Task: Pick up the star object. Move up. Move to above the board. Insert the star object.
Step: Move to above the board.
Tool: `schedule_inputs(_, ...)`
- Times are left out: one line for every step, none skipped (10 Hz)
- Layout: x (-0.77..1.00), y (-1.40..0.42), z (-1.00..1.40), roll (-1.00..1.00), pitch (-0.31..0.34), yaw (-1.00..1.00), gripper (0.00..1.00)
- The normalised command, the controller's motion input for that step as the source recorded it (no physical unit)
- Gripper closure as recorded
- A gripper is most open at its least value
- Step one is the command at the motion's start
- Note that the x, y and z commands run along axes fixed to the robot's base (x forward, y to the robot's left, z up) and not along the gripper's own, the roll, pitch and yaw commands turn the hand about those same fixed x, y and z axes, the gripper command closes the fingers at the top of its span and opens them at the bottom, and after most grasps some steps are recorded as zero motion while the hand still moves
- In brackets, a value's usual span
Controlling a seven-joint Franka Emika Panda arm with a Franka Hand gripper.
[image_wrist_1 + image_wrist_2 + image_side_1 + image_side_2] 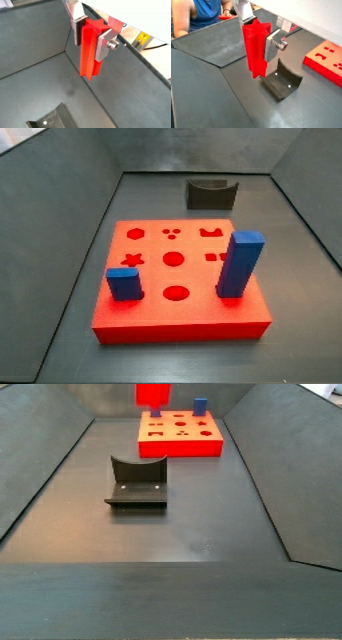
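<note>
My gripper is shut on the star object, a slender red peg with a star-shaped end, and holds it upright in the air. Both wrist views show this; in the other one the gripper clamps the peg near its top. The board, a flat red slab with shaped holes, lies on the floor. Its star hole is open. In a side view the peg hangs high up, nearer the camera than the board; the gripper is out of frame there. A board corner shows beside the peg.
A tall blue block and a short blue block stand in the board. The dark fixture stands on the grey floor beyond the board, also seen in a side view and below the peg. Sloped grey walls enclose the floor.
</note>
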Motion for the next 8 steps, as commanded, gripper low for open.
schedule_inputs(0.01, 0.01, 0.38, 0.03, 0.112, 0.02, 1.0)
schedule_inputs(0.01, 0.0, 0.17, 0.04, 0.114, 0.03, 1.0)
schedule_inputs(-0.14, -1.0, -0.01, 0.03, 0.795, -0.9, 1.0)
schedule_inputs(-0.14, -1.0, -0.02, 0.05, 0.732, -0.84, 1.0)
schedule_inputs(-0.14, -1.0, -0.01, 0.04, 0.49, -0.5, 1.0)
schedule_inputs(-0.14, -1.0, -0.01, -0.01, 0.329, -0.3, 1.0)
schedule_inputs(-0.14, -1.0, -0.01, 0.0, 0.247, -0.2, 1.0)
schedule_inputs(-0.14, -1.0, -0.01, 0.01, 0.125, -0.07, 1.0)
